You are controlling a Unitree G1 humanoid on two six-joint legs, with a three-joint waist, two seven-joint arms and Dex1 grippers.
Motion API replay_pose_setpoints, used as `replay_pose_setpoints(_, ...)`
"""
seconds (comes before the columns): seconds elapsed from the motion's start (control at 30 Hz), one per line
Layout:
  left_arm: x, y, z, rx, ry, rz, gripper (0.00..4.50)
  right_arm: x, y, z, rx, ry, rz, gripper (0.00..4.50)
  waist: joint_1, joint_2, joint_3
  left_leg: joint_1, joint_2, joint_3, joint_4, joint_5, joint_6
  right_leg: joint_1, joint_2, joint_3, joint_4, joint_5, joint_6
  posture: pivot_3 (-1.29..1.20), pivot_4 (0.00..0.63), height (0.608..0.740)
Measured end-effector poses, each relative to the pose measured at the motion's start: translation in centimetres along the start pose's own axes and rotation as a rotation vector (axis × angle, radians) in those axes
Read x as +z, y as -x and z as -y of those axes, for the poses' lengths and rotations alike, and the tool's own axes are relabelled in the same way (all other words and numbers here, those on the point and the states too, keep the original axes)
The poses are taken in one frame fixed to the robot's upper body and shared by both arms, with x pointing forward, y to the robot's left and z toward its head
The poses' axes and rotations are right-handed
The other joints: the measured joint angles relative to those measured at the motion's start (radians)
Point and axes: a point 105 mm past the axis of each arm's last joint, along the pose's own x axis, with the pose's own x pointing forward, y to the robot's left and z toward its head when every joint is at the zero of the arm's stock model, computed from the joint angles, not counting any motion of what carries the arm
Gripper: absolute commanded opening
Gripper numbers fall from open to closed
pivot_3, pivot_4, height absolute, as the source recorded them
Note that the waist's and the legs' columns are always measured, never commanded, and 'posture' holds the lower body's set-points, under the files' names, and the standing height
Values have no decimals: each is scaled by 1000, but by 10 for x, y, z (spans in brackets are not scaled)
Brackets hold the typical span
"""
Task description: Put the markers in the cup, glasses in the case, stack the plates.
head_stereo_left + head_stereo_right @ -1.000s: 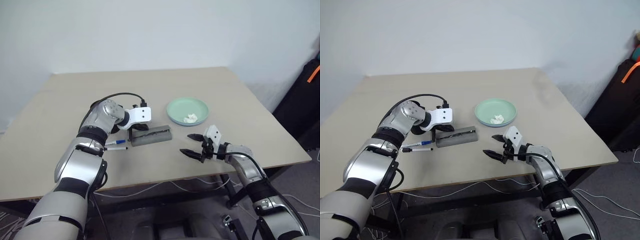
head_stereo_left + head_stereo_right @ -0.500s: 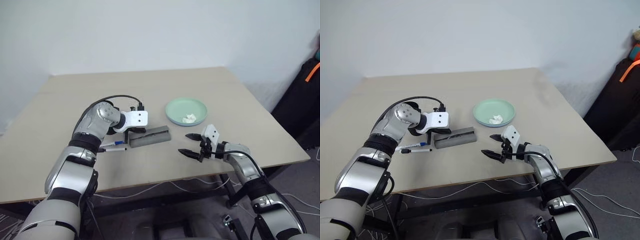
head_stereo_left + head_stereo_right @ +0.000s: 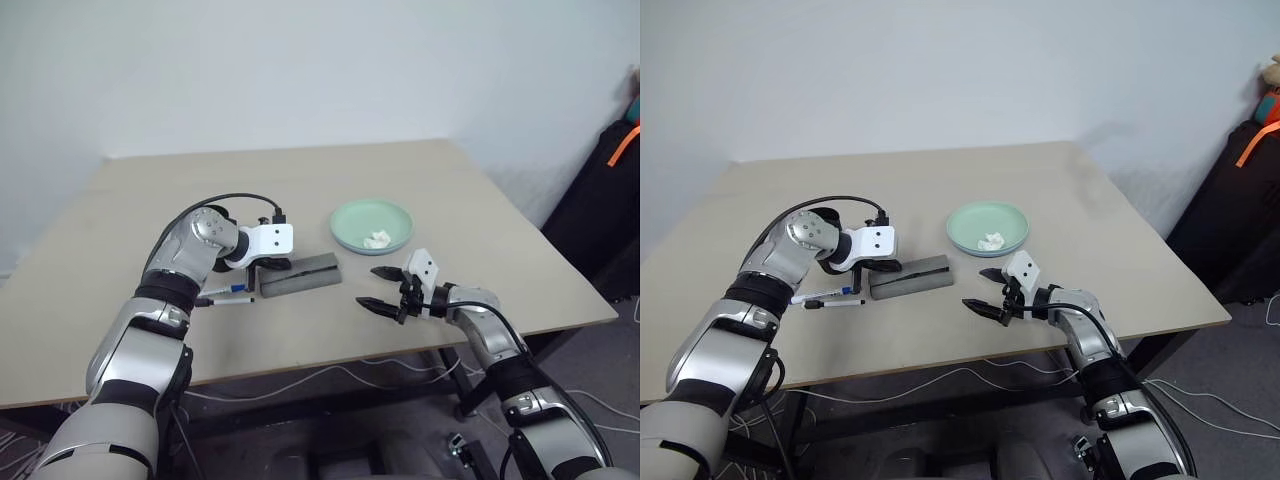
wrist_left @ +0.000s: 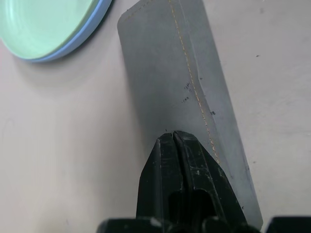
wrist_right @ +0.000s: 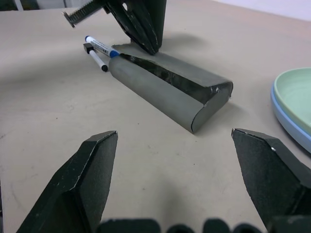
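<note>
Two markers [image 3: 828, 297] lie side by side on the beige table [image 3: 940, 180], one with a blue cap and one with a dark cap, just off the left end of the grey case [image 3: 910, 276]. The case lies lengthwise across the table in front of the robot, its lid not fully shut, with a line of pale stitching running along its top in the left wrist view. The left gripper [image 4: 181, 145] points down over the left end of the case with its two black fingers pressed together and nothing between them; its tips sit right at the case's surface, though whether they actually touch it cannot be told. To the right and a little farther back rest the plates [image 3: 987, 226], the mint green one stacked on the light blue one, whose rim [image 5: 286, 121] peeks out underneath. A small crumpled white scrap [image 3: 991, 240] lies in the green plate. The right gripper [image 3: 986, 290] hovers near the front edge of the table, well to the right of the case and in front of the plates, pointing toward the case with its fingers spread wide and gripping nothing. A black bag with an orange strap [image 3: 1252, 140] stands on the floor beyond the table's right side.
</note>
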Motion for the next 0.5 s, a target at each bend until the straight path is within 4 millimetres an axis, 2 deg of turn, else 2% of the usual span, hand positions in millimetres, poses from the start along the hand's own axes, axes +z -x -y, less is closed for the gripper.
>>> replay_pose_setpoints(0.5,1,-7,4,24,-167,-7,11,-4,-3,-1,-14,-18,9,4080,2,1,-1,5,0,0,-1,0,0,5,-2,0,-1,0,0,0,0,740)
